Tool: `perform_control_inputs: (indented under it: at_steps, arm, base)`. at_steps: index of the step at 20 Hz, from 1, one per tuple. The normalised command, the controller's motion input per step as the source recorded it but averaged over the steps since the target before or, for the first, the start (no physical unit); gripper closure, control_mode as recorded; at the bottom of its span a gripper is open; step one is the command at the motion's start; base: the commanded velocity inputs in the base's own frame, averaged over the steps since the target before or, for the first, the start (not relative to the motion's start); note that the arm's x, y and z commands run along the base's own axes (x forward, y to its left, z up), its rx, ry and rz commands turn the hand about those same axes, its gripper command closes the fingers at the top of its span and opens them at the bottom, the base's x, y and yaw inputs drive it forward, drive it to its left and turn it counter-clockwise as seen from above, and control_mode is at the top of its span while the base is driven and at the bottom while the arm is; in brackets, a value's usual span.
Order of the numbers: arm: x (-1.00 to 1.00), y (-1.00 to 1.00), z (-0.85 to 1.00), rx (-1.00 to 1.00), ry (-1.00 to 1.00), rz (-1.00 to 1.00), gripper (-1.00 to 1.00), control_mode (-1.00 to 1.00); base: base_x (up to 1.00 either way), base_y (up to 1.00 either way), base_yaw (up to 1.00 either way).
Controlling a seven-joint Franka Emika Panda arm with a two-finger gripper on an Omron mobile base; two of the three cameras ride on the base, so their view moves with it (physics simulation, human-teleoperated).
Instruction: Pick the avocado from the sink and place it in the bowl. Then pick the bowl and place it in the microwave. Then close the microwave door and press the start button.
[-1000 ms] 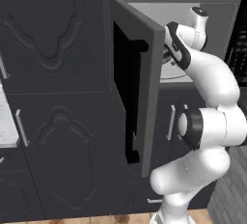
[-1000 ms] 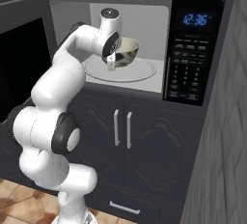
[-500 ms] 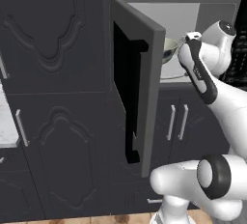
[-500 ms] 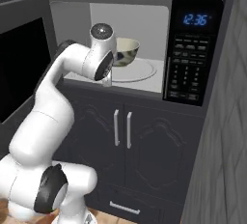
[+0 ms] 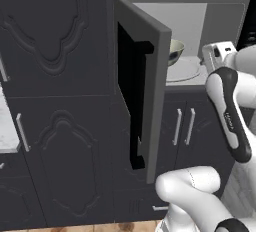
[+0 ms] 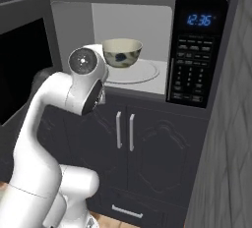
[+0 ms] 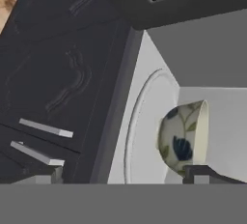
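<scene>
Bowl seated upright on the white round turntable inside the microwave, near the middle of the plate and apart from the pale cavity walls. Cream body with blue-and-green floral print; seen rolled sideways in the hand view. Contents hidden by the rim in every view, so presence of the avocado inside cannot be confirmed; judged likely, given the order of the task.

Gripper outside the cavity mouth, in front of the shelf edge, touching nothing; two small fingertips rising at the bottom of the hand view, set well apart, with nothing between them, so read as wide and empty.

Microwave door hinged at the left edge of the cavity, standing far out from the front, black window and vertical bar handle facing the left base camera. Dark button panel at the right edge of the microwave, clock display lit above it, untouched.

Progress, as a judgement: bowl placement done; door closing and start press both left. Next move likely to call for a swing of the arm round to the outer face of the door, then a push toward the cavity. Risk: arm elbow close to the door's path.

Dark cabinet doors with steel pulls below the shelf.
</scene>
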Motion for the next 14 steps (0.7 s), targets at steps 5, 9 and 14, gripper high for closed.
perform_control_inputs:
  at_steps: [5,9,14]
  arm:
    - [-1.00,0.04,0.77,0.00,-0.10,-0.06,-1.00,-1.00]
    - [-1.00,0.25,0.99,-0.01,-0.04,-0.10,-1.00,-1.00]
    - [-1.00,0.56,0.99,-0.08,-0.06,-0.16,-1.00,-1.00]
  base:
    - [0.00,0.00,0.00]
    - [0.00,0.00,0.00]
    - [0.00,0.00,0.00]
